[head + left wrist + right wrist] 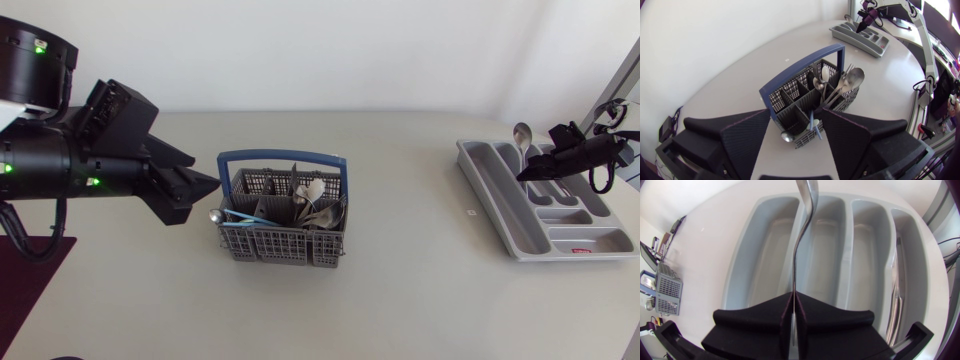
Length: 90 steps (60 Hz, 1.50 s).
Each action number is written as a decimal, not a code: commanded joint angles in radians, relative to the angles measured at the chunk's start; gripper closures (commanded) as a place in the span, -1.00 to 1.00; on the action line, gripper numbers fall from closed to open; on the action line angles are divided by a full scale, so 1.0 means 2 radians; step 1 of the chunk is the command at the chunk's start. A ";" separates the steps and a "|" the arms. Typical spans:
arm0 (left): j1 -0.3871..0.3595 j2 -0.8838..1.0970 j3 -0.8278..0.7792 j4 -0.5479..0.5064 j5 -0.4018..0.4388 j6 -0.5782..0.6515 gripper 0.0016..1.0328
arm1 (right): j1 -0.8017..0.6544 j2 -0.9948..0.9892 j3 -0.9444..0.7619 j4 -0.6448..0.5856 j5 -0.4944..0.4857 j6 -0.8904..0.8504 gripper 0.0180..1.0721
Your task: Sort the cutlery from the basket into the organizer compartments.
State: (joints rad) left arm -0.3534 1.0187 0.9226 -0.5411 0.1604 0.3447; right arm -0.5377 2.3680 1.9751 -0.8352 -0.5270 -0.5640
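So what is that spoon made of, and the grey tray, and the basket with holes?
The spoon looks like metal: silvery, shiny, with bright glints along its thin handle. The organizer looks like grey plastic: smooth, moulded, softly glossy. The basket is probably plastic too: a dull grey moulded grid with a blue handle.

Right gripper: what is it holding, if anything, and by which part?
The right gripper holds a silver metal spoon by its handle, above the grey plastic organizer.
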 commanded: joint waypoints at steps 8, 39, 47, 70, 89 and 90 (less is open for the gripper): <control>0.004 -0.013 -0.023 0.001 0.006 0.011 -0.36 | 0.017 0.016 -0.013 0.007 0.003 0.027 0.86; 0.004 -0.016 -0.036 0.003 0.010 0.012 -0.36 | 0.042 0.000 -0.029 0.020 0.020 0.051 0.86; 0.005 -0.017 -0.037 0.002 0.010 0.013 -0.36 | 0.037 0.016 -0.010 0.001 0.041 0.048 0.85; 0.007 -0.032 -0.042 -0.001 0.011 0.019 -0.36 | 0.046 -0.053 -0.101 0.083 0.088 0.050 -0.47; 0.023 -0.061 -0.082 0.001 0.035 0.053 -0.36 | 0.076 -0.234 -0.256 0.158 0.108 0.047 -0.66; 0.024 -0.061 -0.084 0.001 0.037 0.054 -0.36 | 0.079 -0.247 -0.264 0.159 0.109 0.047 -0.66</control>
State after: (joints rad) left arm -0.3191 0.9066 0.7952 -0.5415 0.2157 0.4183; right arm -0.4053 1.9579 1.5238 -0.5262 -0.3099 -0.4744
